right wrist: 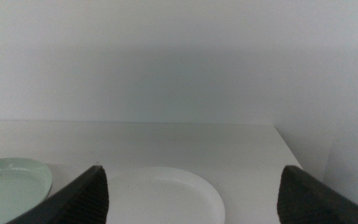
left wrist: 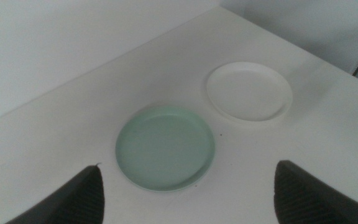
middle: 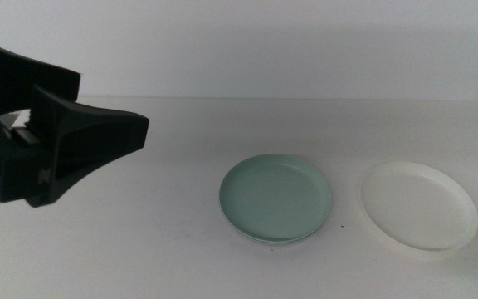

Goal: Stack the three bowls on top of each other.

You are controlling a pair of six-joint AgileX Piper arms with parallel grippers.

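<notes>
At frame left the spread left claw hangs empty; mint bowl lies right-centre, white bowl farther right.

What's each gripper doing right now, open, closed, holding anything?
Left gripper: open, empty, raised to the left of the mint green bowl.
Right gripper: open, empty, near the white bowl.

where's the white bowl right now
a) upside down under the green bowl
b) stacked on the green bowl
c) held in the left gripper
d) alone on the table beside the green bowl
d: the white bowl lies flat on the table, apart from the green bowl, with a strip of bare table between them. The left gripper is off to the side, open and holding nothing.
</notes>
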